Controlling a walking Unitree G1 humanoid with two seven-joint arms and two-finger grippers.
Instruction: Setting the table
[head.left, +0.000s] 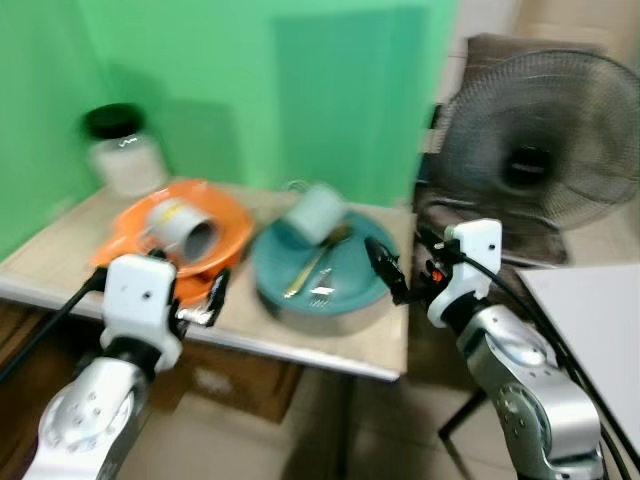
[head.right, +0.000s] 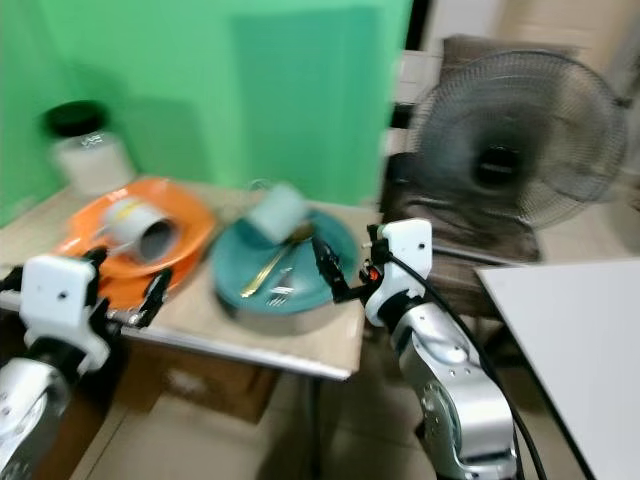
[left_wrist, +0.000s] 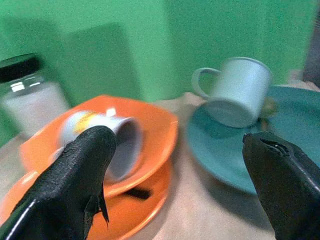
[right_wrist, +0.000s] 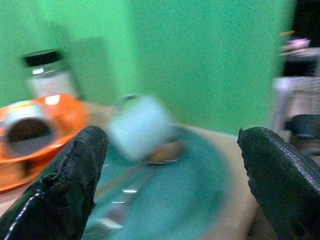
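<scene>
Nearest the camera, the two silver arms reach up toward the table (head.left: 385, 350), both grippers empty. The left gripper (head.left: 210, 300) sits at the table's front edge with its fingers spread wide in the left wrist view, touching nothing. The right gripper (head.left: 385, 268) hovers at the table's right end, fingers just as wide apart in the right wrist view.

Just beyond the right gripper, at about its 10 o'clock, lies the teal plate (head.left: 345, 285). On it a spoon (head.left: 315, 260) and a fork (head.left: 322, 292) lie side by side, long axes running from 7 to 1 o'clock, the spoon's handle and the fork's tines pointing toward the front edge. The pale mug (head.left: 318, 212) leans tipped at the plate's far rim, over the spoon's bowl end, its handle to the far left.

The right gripper is probably the nearer one for the cutlery and mug. Since its fingers approach from 3 o'clock, they cross the handles at an angle, so the wrist likely needs turning.

At the left gripper's 12 o'clock sit the orange plates (head.left: 225, 235), a grey cup (head.left: 180, 228) lying on its side on top, mouth facing front-right. Farthest, at 11 o'clock, stands a black-lidded jar (head.left: 125, 155).
</scene>
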